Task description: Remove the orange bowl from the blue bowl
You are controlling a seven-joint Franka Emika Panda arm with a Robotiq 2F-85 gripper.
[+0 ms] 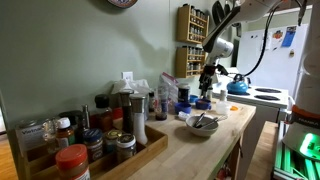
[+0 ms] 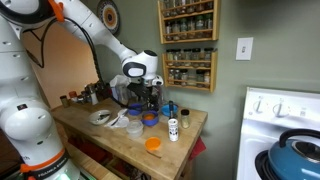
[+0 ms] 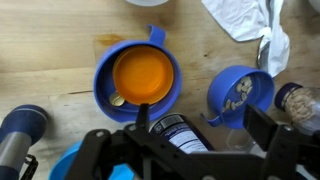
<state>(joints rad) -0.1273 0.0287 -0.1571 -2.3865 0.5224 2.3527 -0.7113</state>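
In the wrist view the orange bowl (image 3: pixel 143 72) sits nested inside the blue bowl (image 3: pixel 103 85) on the wooden counter. My gripper (image 3: pixel 203 120) is open and empty. It hovers above a dark bottle with a white label (image 3: pixel 180 132), just beside the nested bowls. Its one fingertip lines up with the blue bowl's near rim, the other stands next to a blue cup (image 3: pixel 240 92) holding pale bits. In an exterior view the gripper (image 2: pixel 150 103) hangs low over the counter, and an orange patch (image 2: pixel 153 144) lies near the counter's front edge. It also shows in an exterior view (image 1: pixel 207 88).
A white bowl with metal utensils (image 2: pixel 103 117) (image 1: pixel 201 123) stands on the counter. A crumpled white cloth (image 3: pixel 245 22) lies nearby. A blue kettle (image 2: pixel 295 155) sits on the stove (image 1: pixel 265 97). A wooden crate of jars (image 1: pixel 90 145) fills one counter end. Spice racks (image 2: pixel 188 40) hang on the wall.
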